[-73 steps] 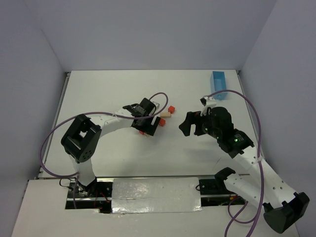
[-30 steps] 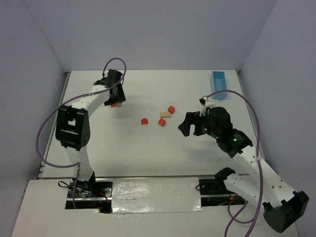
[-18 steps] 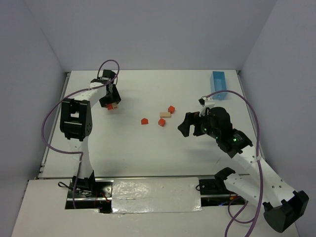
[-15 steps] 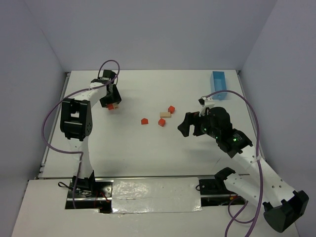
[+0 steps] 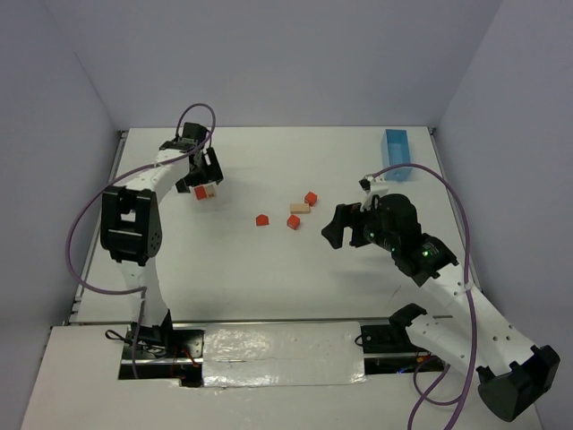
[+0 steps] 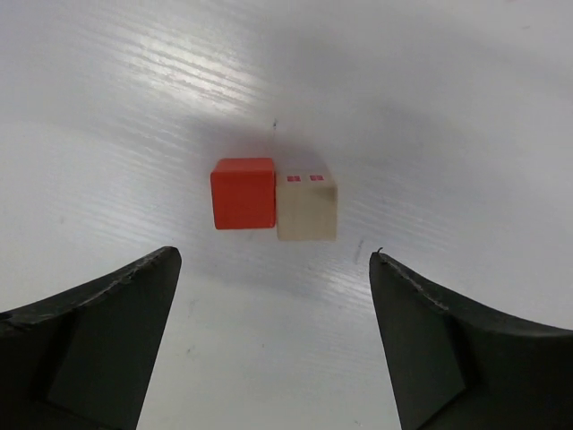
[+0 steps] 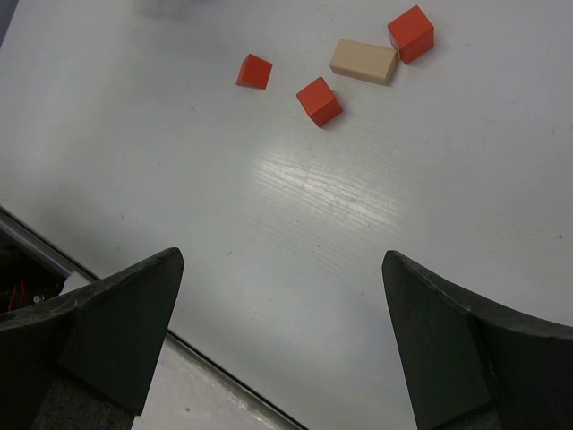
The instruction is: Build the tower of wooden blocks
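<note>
A red-orange cube (image 6: 243, 193) and a pale tan cube (image 6: 306, 204) of the wood block tower sit side by side, touching, on the white table at the far left (image 5: 200, 192). My left gripper (image 6: 273, 258) hangs open just above and beside them (image 5: 200, 177), holding nothing. Near the table's middle lie loose blocks: a red cube (image 7: 254, 71), a second red cube (image 7: 320, 100), a tan bar (image 7: 363, 61) and a third red cube (image 7: 411, 33). To their right my right gripper (image 5: 331, 224) hovers open and empty (image 7: 282, 255).
A light-blue rectangular tray (image 5: 397, 154) stands at the back right corner. The table's front edge (image 7: 134, 309), with a foil-covered strip (image 5: 282, 354), runs along the arm bases. Grey walls close in the back and both sides.
My left gripper carried the red and tan pair from the middle to the far left, then opened and let them go on the table. The right arm has not moved.
</note>
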Robot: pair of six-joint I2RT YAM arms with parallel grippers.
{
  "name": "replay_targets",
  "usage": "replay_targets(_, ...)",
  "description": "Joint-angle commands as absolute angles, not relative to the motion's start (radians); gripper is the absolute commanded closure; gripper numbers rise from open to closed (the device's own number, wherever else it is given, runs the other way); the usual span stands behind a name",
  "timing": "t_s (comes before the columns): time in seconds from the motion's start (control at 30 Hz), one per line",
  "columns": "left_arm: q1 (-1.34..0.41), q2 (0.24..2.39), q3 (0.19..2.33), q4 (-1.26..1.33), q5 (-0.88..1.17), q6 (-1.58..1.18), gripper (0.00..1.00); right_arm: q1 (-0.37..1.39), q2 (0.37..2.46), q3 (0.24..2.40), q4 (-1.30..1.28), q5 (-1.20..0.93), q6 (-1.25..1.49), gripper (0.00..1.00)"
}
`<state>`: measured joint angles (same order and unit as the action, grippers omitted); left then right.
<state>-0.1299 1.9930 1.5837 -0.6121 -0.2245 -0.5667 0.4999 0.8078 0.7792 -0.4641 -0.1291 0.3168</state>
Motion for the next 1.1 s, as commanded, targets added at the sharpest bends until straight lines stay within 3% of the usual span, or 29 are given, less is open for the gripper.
replay_targets(0.0, -0.187, 1.878, 1.571, -0.618, -0.25, -0.523, 0.02, 0.508, 0.804, 0.776, -0.426, -0.141, 0.305, 0.0)
replay_targets(0.03, -0.202, 1.868, 1.565, -0.62, -0.264, -0.522, 0.04, 0.508, 0.802, 0.776, -0.426, -0.141, 0.305, 0.0)
replay_targets(0.1, -0.25, 1.871, 1.551, -0.643, -0.294, -0.514, 0.25, 0.508, 0.801, 0.778, -0.426, -0.141, 0.304, 0.0)
replay_targets(0.13, -0.262, 1.884, 1.548, -0.652, -0.319, -0.514, 0.38, 0.509, 0.795, 0.776, -0.426, -0.143, 0.304, 0.0)
replay_targets(0.17, -0.279, 1.89, 1.536, -0.652, -0.322, -0.515, 0.65, 0.508, 0.793, 0.775, -0.426, -0.144, 0.305, 0.0)
replay_targets(0.23, -0.284, 1.911, 1.52, -0.64, -0.299, -0.512, 0.96, 0.508, 0.785, 0.773, -0.425, -0.146, 0.305, 0.0)
replay_targets(0.27, -0.284, 1.922, 1.516, -0.637, -0.29, -0.506, 1.0, 0.511, 0.784, 0.773, -0.425, -0.147, 0.305, 0.0)
replay_targets(0.67, -0.284, 2.111, 1.586, -0.661, -0.325, -0.509, 1.0, 0.511, 0.778, 0.772, -0.42, -0.156, 0.304, 0.0)
replay_targets(1.07, -0.255, 2.157, 1.615, -0.65, -0.393, -0.522, 1.0, 0.511, 0.798, 0.776, -0.419, -0.16, 0.302, 0.0)
